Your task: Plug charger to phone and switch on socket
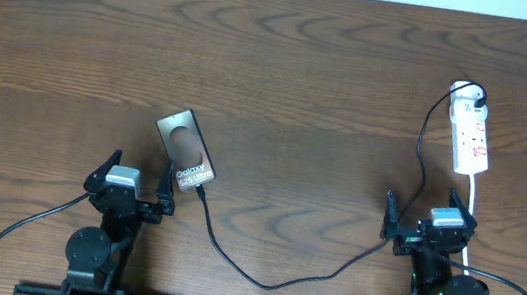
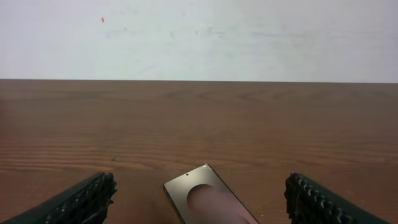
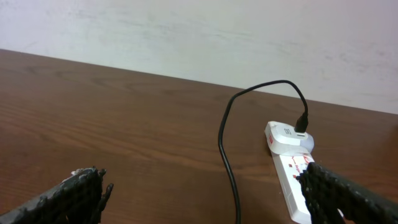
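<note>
The phone [image 1: 186, 148] lies face up on the wooden table, tilted, with white lettering and a brownish round patch. The charger cable [image 1: 267, 283] runs from the phone's near end, where its plug tip appears inserted, in a loop to a white adapter [image 1: 468, 92] on the far end of the socket strip [image 1: 473, 138]. My left gripper [image 1: 133, 184] is open and empty, just near and left of the phone [image 2: 208, 199]. My right gripper [image 1: 423, 216] is open and empty, near the strip [image 3: 291, 180] and the cable [image 3: 226, 155].
The strip's white cord [image 1: 470, 218] runs down past my right gripper to the table's near edge. A pale wall [image 2: 199, 37] stands behind the table's far edge.
</note>
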